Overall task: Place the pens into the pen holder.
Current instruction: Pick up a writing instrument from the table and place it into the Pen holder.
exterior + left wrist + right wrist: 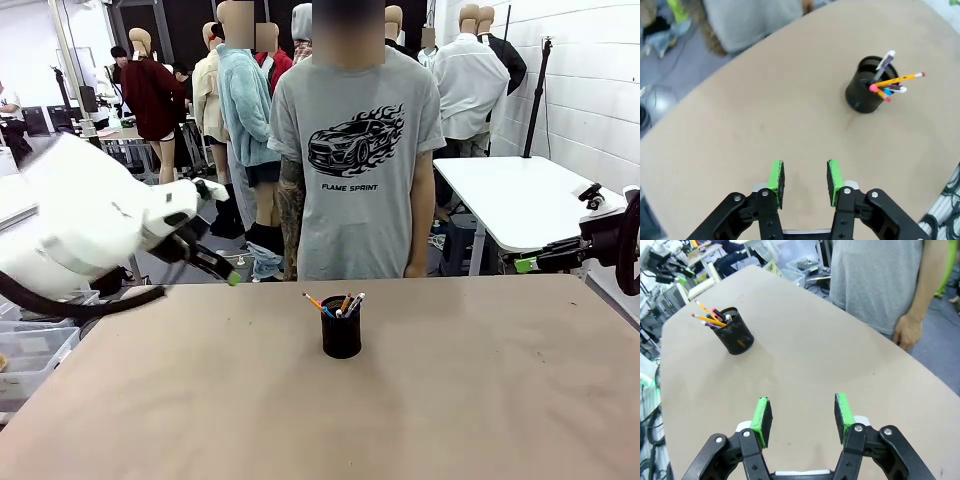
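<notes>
The black mesh pen holder (341, 334) stands near the middle of the table with the pens (340, 304) upright inside it, their ends fanning out above the rim. From the left wrist the pen holder (867, 92) sits far ahead with the pens (892, 82) sticking out of it. From the right wrist the pen holder (735, 331) and pens (711, 317) lie far off to the upper left. My left gripper (805, 180) hangs open and empty above bare table. My right gripper (802, 418) is open and empty too. The left gripper (215, 262) is raised at the table's left side, the right gripper (530, 263) at the right edge.
A person in a grey T-shirt (355, 150) stands at the far side of the table, arms down, one hand (907, 330) near the edge. Plastic bins (30, 350) sit left of the table and a white table (520, 200) stands behind on the right.
</notes>
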`<state>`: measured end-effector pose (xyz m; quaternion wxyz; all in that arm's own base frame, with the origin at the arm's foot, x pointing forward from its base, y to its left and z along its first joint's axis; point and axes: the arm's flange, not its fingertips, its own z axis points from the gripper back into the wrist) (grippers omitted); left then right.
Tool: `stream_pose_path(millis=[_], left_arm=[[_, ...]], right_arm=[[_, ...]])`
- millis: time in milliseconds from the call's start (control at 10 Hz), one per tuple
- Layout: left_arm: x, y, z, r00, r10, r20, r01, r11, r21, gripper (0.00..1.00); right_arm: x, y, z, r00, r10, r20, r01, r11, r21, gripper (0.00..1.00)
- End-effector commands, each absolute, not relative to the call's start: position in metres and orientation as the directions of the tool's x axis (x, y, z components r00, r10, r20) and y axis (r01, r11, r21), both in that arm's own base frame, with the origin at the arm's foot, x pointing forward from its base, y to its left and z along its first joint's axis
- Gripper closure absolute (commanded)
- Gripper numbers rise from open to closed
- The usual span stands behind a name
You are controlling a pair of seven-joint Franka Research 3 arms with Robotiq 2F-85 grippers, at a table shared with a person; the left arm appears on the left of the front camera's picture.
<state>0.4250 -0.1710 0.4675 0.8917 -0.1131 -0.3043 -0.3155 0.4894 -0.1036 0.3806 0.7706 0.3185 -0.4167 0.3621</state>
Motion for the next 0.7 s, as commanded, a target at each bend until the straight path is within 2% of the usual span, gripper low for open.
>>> stream_pose_path(millis=[0,300,600], left_arm=[[0.412,-0.178,0.558,0.713,-0.417,0.563,0.54,0.84,-0.061,0.53],[0.41,-0.157,0.551,0.798,-0.316,0.513,0.413,0.907,-0.083,0.0],[0.424,-0.143,0.53,0.874,-0.217,0.435,0.291,0.95,-0.11,0.0]], right_arm=[[0.49,-0.101,0.381,0.4,0.301,0.866,-0.82,0.54,0.191,0.36],[0.49,-0.101,0.381,0.4,0.301,0.866,-0.82,0.54,0.191,0.36],[0.49,-0.101,0.381,0.4,0.301,0.866,-0.82,0.54,0.191,0.36]])
